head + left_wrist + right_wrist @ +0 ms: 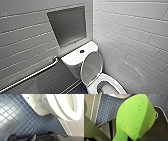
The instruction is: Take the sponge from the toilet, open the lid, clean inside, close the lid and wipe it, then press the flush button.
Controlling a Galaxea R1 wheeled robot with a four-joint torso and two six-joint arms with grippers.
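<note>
The white toilet [75,58] stands in the corner with its lid [92,65] raised against the tank, so the bowl [108,86] is uncovered. The dark flush button [82,51] sits at the centre of the tank top. In the right wrist view the bright green sponge [135,117] looms large, pinched at its near end, with my right gripper [132,138] shut on it above the blue tiles. The left wrist view looks down on the rim and outer side of the toilet bowl [58,107]. Dark parts of my left gripper [42,137] hang over the floor there, open and holding nothing.
A metal grab bar [30,76] runs along the left tiled wall, and a grey recessed niche [68,26] sits above the tank. A tiled wall [135,42] closes in on the right. Small blue floor tiles [25,122] surround the toilet's base.
</note>
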